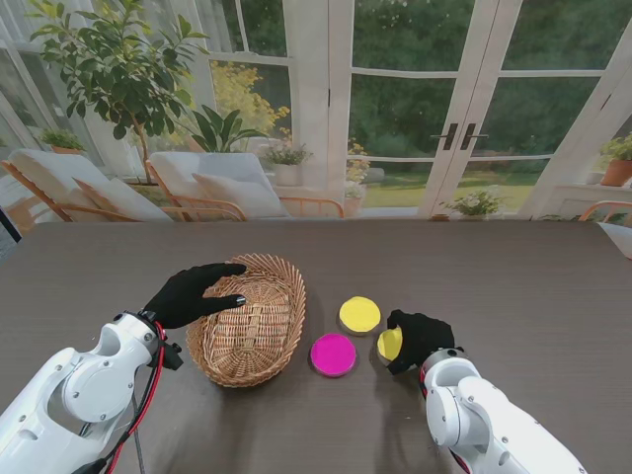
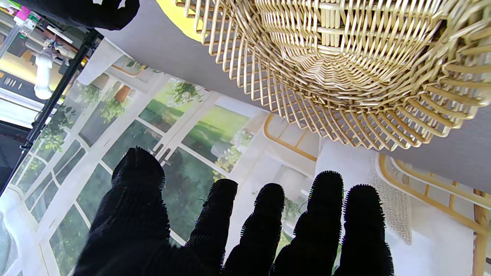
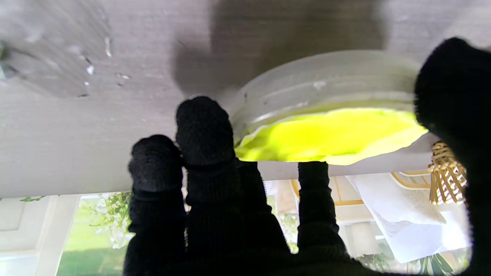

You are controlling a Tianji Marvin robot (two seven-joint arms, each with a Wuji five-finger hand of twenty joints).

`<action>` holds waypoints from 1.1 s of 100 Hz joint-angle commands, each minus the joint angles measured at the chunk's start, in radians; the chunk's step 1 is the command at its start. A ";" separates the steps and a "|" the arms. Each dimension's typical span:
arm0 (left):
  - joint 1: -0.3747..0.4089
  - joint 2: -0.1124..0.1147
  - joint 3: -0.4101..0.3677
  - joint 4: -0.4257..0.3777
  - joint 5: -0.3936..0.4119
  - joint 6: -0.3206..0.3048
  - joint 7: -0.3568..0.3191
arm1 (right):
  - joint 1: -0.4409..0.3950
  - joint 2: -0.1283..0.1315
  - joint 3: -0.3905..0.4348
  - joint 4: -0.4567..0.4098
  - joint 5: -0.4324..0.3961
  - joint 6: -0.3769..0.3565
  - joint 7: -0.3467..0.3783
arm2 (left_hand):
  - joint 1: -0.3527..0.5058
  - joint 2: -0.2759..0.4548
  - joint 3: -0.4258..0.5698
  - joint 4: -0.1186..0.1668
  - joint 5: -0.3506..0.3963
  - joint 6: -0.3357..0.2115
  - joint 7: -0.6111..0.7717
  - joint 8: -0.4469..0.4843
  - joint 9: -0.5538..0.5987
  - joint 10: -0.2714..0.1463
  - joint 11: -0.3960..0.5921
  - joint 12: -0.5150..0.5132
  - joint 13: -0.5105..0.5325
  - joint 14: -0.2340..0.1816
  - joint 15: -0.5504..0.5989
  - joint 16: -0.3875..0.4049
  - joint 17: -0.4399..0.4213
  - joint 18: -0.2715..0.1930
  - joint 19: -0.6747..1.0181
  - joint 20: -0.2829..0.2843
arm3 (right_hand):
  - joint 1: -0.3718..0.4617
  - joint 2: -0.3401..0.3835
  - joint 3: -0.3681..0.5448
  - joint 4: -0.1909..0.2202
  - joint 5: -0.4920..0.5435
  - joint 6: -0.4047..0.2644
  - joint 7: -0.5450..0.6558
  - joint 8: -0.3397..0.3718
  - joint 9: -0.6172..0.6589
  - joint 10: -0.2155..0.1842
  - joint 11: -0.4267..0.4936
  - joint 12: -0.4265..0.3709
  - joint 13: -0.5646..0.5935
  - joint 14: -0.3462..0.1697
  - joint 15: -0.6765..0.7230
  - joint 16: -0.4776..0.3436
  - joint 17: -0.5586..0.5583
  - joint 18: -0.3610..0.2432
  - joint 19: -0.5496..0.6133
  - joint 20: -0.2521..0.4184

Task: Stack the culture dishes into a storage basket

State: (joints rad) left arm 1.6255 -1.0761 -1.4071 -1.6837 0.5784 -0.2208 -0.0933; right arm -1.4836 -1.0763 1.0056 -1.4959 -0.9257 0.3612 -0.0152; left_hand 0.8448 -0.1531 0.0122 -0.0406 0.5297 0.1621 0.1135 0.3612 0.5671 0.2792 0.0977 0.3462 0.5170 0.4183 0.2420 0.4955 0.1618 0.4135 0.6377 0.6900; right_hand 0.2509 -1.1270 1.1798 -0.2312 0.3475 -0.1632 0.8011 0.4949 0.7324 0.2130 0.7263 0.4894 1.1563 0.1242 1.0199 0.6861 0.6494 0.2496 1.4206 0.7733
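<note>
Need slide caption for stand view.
Right hand closing around yellow culture dish; left hand over woven wicker basket.

— What sits on the dark grey tabletop [image 1: 513,276]?

— An oval woven wicker basket [image 1: 247,321] left of centre in the frame, with nothing visible inside it. Just right of it lies a round magenta culture dish [image 1: 333,355], and up and to the right of that, a round yellow culture dish [image 1: 359,314].

— And the hands?

— The black-gloved left hand [image 1: 195,292] hovers over the basket's left rim, fingers extended and slightly apart. The black-gloved right hand [image 1: 419,339], lower right of centre, is curled around a second yellow culture dish [image 1: 389,344], partly hidden under its fingers.

— Behind the tabletop?

— Glass doors, plants and cushioned chairs along the top.
</note>
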 commanded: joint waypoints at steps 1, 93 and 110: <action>0.005 -0.004 -0.003 -0.006 -0.001 0.001 -0.014 | 0.004 -0.007 0.000 -0.025 0.000 0.003 0.015 | 0.026 0.052 -0.021 0.031 0.017 0.008 0.004 -0.002 0.002 0.007 -0.015 -0.016 -0.018 0.021 -0.021 -0.011 -0.013 0.021 -0.023 0.016 | 0.126 0.085 0.180 0.085 0.133 -0.075 0.166 0.057 0.045 -0.046 0.056 0.037 0.038 -0.063 0.013 0.006 0.285 0.030 0.054 -0.029; 0.009 -0.003 -0.006 -0.008 -0.003 0.014 -0.021 | 0.244 -0.055 -0.182 0.106 0.123 0.049 -0.050 | 0.025 0.055 -0.022 0.031 0.022 0.005 0.005 -0.002 0.001 0.006 -0.016 -0.016 -0.020 0.022 -0.022 -0.011 -0.013 0.021 -0.024 0.018 | 0.106 0.088 0.166 0.082 0.127 -0.072 0.167 0.054 0.029 -0.044 0.059 0.033 0.025 -0.057 0.018 0.004 0.280 0.024 0.056 -0.025; 0.008 -0.004 -0.003 -0.008 -0.005 0.019 -0.020 | 0.268 -0.068 -0.216 0.139 0.142 0.055 -0.077 | 0.026 0.055 -0.022 0.031 0.020 0.006 0.005 -0.002 0.001 0.005 -0.016 -0.016 -0.018 0.022 -0.021 -0.010 -0.013 0.020 -0.024 0.018 | 0.103 0.088 0.167 0.082 0.130 -0.070 0.169 0.053 0.029 -0.044 0.062 0.034 0.026 -0.054 0.016 0.002 0.281 0.023 0.056 -0.024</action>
State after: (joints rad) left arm 1.6318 -1.0762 -1.4122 -1.6868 0.5778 -0.2079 -0.0964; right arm -1.2205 -1.1320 0.8001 -1.3628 -0.7849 0.4124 -0.1039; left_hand 0.8448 -0.1416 0.0122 -0.0406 0.5304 0.1626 0.1138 0.3612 0.5671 0.2794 0.0973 0.3461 0.5170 0.4189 0.2419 0.4955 0.1618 0.4136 0.6376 0.6903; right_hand 0.2509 -1.1270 1.1798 -0.2313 0.3483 -0.1632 0.8010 0.4949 0.7324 0.2133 0.7263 0.4894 1.1563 0.1242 1.0199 0.6861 0.6494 0.2497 1.4251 0.7733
